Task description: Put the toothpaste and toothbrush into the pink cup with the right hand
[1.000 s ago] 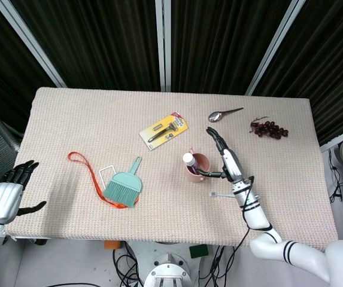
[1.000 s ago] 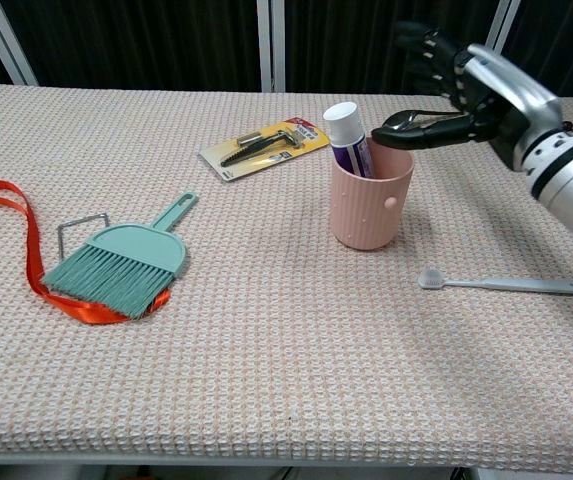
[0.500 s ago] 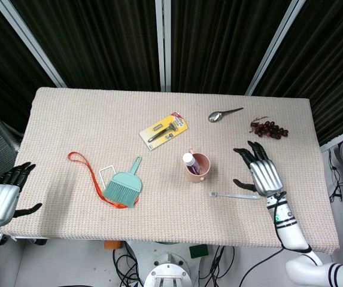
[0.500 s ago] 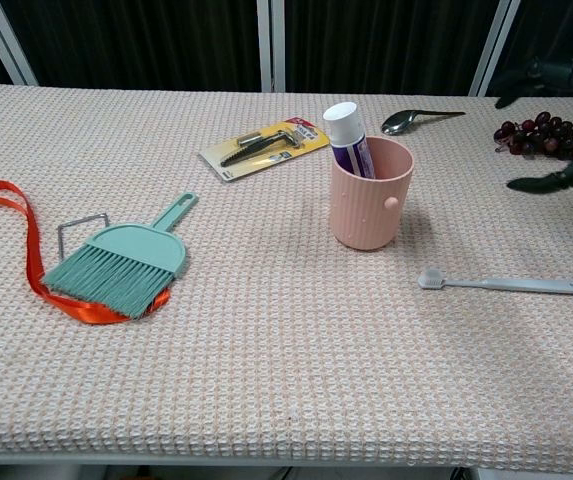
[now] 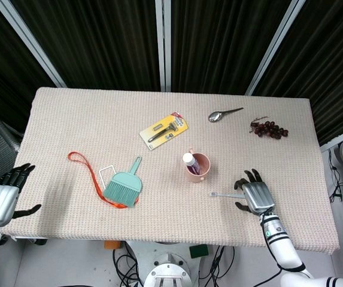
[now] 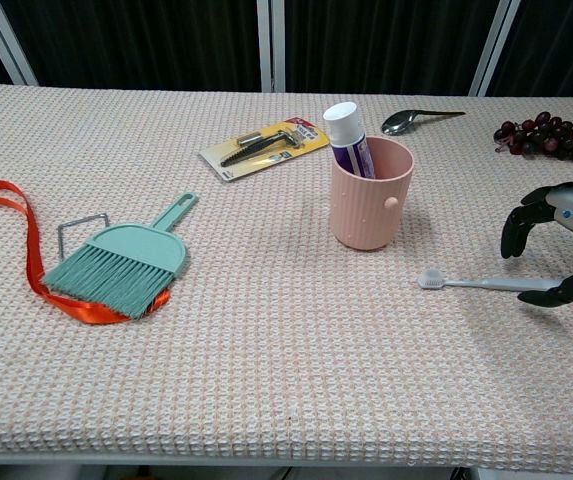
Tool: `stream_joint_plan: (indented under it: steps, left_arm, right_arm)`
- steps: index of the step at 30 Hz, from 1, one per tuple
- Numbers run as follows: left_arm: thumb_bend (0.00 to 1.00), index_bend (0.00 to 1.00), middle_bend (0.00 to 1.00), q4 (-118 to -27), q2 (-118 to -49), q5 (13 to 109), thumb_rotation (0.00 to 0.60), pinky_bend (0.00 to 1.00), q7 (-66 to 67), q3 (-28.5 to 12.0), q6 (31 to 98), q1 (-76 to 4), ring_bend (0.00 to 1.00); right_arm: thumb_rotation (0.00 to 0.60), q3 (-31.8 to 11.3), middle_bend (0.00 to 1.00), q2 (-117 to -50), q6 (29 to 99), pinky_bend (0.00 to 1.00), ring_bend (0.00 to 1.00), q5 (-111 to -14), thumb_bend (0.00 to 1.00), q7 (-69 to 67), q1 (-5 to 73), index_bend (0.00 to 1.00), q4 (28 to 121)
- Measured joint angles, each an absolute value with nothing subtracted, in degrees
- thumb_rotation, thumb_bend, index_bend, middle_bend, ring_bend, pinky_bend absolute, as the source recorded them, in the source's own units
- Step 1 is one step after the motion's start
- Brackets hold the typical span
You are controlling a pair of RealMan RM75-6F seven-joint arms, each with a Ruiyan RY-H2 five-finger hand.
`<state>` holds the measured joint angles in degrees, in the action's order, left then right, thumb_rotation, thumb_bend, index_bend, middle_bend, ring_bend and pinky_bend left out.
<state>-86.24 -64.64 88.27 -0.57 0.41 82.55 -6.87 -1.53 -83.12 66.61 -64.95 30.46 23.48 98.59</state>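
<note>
Toothbrush (image 6: 486, 284) handle lies between right hand's (image 6: 564, 245) fingers (image 6: 518, 225).

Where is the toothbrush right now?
The toothbrush lies flat on the table, right of the pink cup, its handle end at the right hand, which has not lifted it.

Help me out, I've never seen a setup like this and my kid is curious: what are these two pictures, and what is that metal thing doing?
It is a robot with two arms ending in humanlike hands. One picture looks down from its head, the other looks forward from its chest. On the cloth-covered table stands a pink cup with the toothpaste already in it. The toothbrush lies flat beside the cup. The right hand hovers around the brush handle, fingers apart, holding nothing yet. The left hand waits open at the table's edge. Also there: a small green brush, an orange strap, a packaged tool, a spoon and grapes.
</note>
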Motion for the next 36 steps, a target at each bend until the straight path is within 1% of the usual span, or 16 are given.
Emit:
stream_joint_plan:
  steps: [5,13,16,18,26,31,36]
  left_arm:
    - [0.09,0.09,0.08,-85.87,-64.71,88.21,0.52,0.23,-0.97,0.38,82.67,-6.74,0.11]
    - [0.08,0.09,0.08,-85.32,-64.73,88.19,0.521,0.23,-1.23,0.54,82.52,-6.61,0.11]
    - [0.08,0.09,0.08,-85.2,-64.76,88.18,0.522,0.23,-1.42,0.49,82.66,-6.53,0.11]
    - [0.08,0.09,0.08,-85.1,-64.78,88.21,0.521,0.23,-1.53,0.5,82.63,-6.53,0.11]
    - [0.08,0.09,0.08,-84.52,-65.11,88.14,0.52,0.23,-1.95,0.48,82.44,-6.55,0.11]
    - [0.08,0.09,0.08,-84.28,-65.14,88.11,0.524,0.23,-2.21,0.45,82.44,-6.52,0.11]
    - [0.08,0.09,0.08,-84.09,-65.25,88.1,0.522,0.23,-2.43,0.47,82.42,-6.48,0.11]
  right_arm:
    - [0.6,-1.83,0.43,-84.32,67.66,0.0,0.08,-64.86,0.54,31.95,23.44,0.53,97.95]
    - [0.6,-2.47,0.43,-86.39,66.95,0.0,0.08,-63.26,0.55,32.13,23.74,0.53,95.46]
    - [0.6,-2.6,0.4,-86.72,66.63,0.0,0.08,-62.99,0.58,32.49,24.01,0.53,95.11]
    - [0.6,-2.6,0.36,-86.83,66.6,0.0,0.08,-62.93,0.59,32.85,24.1,0.54,95.05]
    - [0.6,-2.51,0.28,-87.35,65.94,0.0,0.05,-61.48,0.63,34.96,24.7,0.54,94.97]
    - [0.6,-2.51,0.27,-87.67,65.62,0.0,0.04,-60.82,0.64,35.54,24.99,0.54,94.9]
    - [0.6,-2.37,0.25,-88.02,65.35,0.0,0.03,-60.4,0.68,36.06,25.29,0.56,94.69]
